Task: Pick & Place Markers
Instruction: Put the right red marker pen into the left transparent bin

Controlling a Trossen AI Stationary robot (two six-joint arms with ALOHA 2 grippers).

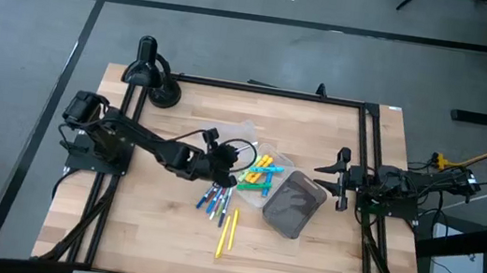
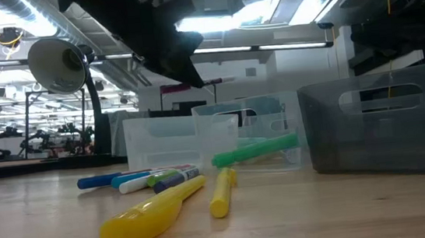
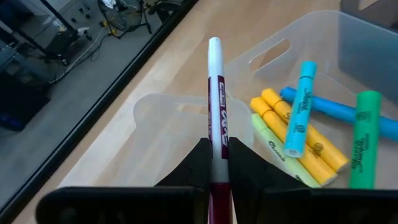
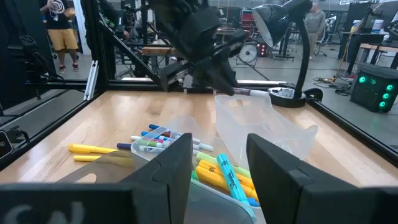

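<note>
Dark red and white, a single marker (image 3: 215,106) stood clamped between the fingers of the left gripper (image 3: 216,163), its white end pointing away from the wrist. That gripper (image 1: 221,164) hung above the clear plastic trays (image 1: 264,163) near the middle of the wooden table (image 1: 157,219). One tray (image 3: 323,74) held yellow, blue and green markers (image 3: 298,134) lying crossed over one another. More markers (image 1: 214,201) — blue, green, dark — lay loose on the wood just beside the trays, with two yellow ones (image 1: 226,233) a little nearer the table's front edge. The dark grey bin (image 1: 294,204) sat next to the trays. The right gripper (image 1: 340,178) waited near the table's right side — fingers (image 4: 165,165) spread apart, holding nothing.
</note>
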